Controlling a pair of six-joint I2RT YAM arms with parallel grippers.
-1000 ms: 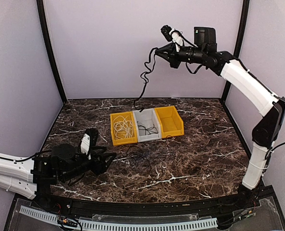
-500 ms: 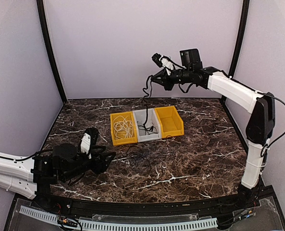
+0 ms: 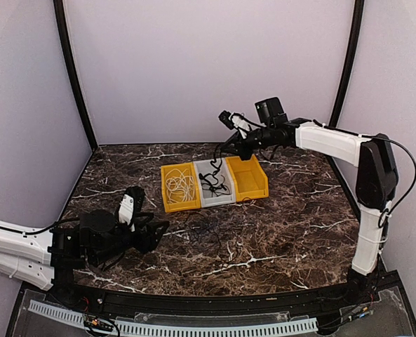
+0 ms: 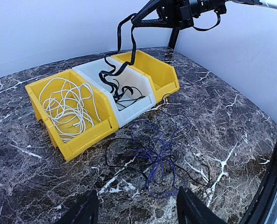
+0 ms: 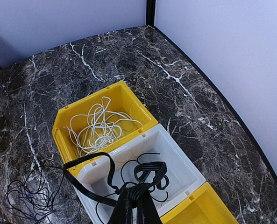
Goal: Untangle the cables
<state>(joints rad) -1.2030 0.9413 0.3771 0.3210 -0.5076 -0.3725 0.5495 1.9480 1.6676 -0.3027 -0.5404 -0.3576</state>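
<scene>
I am lowering the black cable (image 5: 143, 175) into the white bin (image 5: 178, 156), right gripper (image 5: 133, 205) clenched on its upper end; a second ago it dangled high above the bins, now its loops pile inside; next I must let go cleanly, low over the bin; left gripper (image 4: 136, 210) waits spread and empty beside the remaining tangle (image 4: 159, 158).

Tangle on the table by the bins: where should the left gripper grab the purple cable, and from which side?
Likely the bunched middle of the purple cable, from above on the near side, where the open left gripper faces it. The strands run side by side there and lie flat, so one pinch could catch several. The outer loops are mostly thin black cable.
</scene>
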